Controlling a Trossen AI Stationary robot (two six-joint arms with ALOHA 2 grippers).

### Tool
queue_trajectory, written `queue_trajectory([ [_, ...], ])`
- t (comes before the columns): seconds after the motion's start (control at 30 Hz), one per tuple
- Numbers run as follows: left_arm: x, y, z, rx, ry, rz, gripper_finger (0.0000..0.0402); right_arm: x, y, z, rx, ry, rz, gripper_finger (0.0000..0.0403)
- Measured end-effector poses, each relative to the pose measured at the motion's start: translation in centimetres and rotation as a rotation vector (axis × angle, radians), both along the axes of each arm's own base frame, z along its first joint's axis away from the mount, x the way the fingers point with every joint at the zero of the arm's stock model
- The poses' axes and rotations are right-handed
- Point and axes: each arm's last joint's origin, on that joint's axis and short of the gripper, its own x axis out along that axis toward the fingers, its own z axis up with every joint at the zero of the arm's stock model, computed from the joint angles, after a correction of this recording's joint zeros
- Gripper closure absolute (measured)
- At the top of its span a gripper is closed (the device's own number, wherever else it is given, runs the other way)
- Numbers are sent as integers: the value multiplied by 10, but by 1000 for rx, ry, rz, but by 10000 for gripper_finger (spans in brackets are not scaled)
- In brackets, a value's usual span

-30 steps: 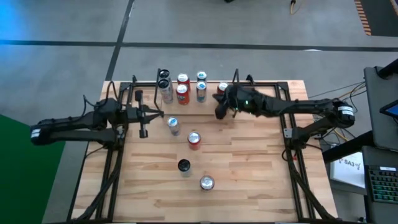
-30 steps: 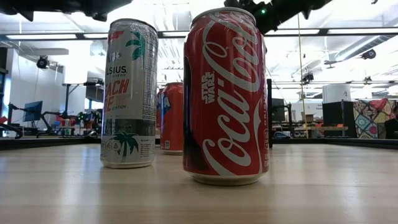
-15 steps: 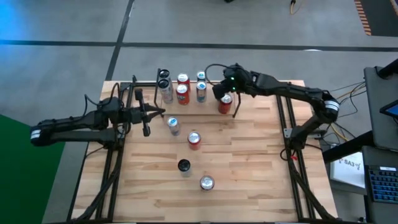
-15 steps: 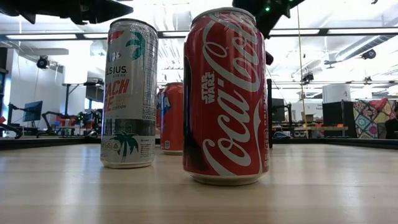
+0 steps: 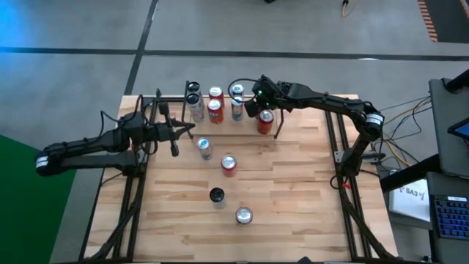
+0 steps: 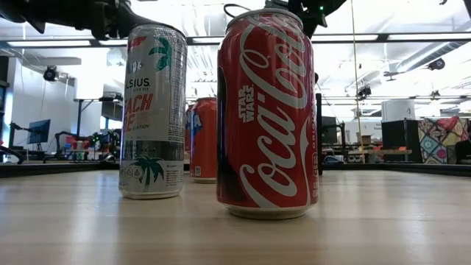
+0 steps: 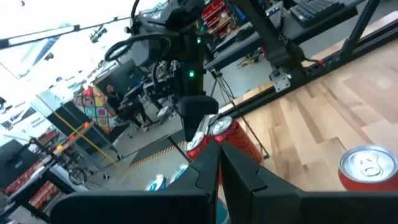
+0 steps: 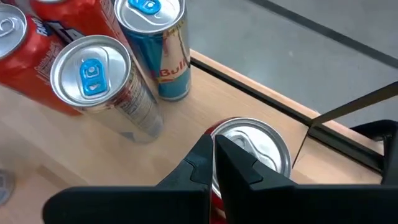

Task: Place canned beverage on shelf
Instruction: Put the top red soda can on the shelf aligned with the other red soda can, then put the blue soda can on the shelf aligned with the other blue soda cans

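My right gripper (image 5: 251,108) has its jaws closed and empty, poised above the red can (image 5: 264,119) standing at the shelf (image 5: 227,125) end beside seven cans already there. My left gripper (image 5: 173,133) waits with its jaws closed near the shelf's other end. I judge four cans remain on the worktop (image 5: 293,198), including the Coca-Cola can (image 5: 229,164).

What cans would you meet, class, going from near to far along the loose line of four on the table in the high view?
Silver-topped can → black-topped can → red can → blue-tabbed slim can.
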Motion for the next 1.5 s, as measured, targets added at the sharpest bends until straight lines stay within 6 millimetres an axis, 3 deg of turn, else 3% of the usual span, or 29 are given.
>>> queue_trajectory([
  [0.67,-1,2,1,-7,-14,24,402,3,-5,-16,-41,94,-79,394],
  [1.1,-1,2,2,-5,-24,24,402,1,-7,-17,-63,104,-138,394],
  [1.33,0,3,7,5,-77,23,402,0,-1,11,-128,79,-58,394],
  [1.5,1,3,16,-89,-205,3,402,2,23,32,-193,72,74,394],
])
